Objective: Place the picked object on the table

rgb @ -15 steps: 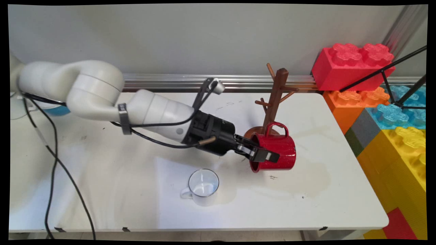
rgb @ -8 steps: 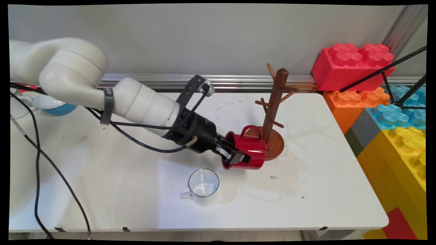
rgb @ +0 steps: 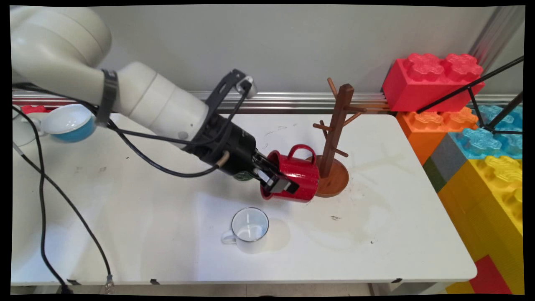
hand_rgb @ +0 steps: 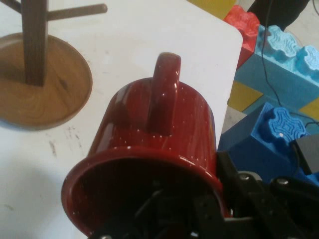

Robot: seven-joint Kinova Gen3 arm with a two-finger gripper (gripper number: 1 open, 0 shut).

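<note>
Looks like a robotics lab rather than a home. White worktable (rgb: 167,234) set against a bare grey wall, aluminium rail (rgb: 292,100) running behind the table, oversized toy building blocks (rgb: 464,121) stacked right of the table, black tripod legs (rgb: 472,90) crossing above those blocks, loose black cables (rgb: 42,200) trailing over the table's left end.

You saw a glossy, white-speckled red mug (hand_rgb: 149,144), enamel by its look, beside a smooth wooden mug tree (rgb: 334,138). The white mug (rgb: 249,230) shone too; the table (rgb: 125,217) looked matt.
</note>
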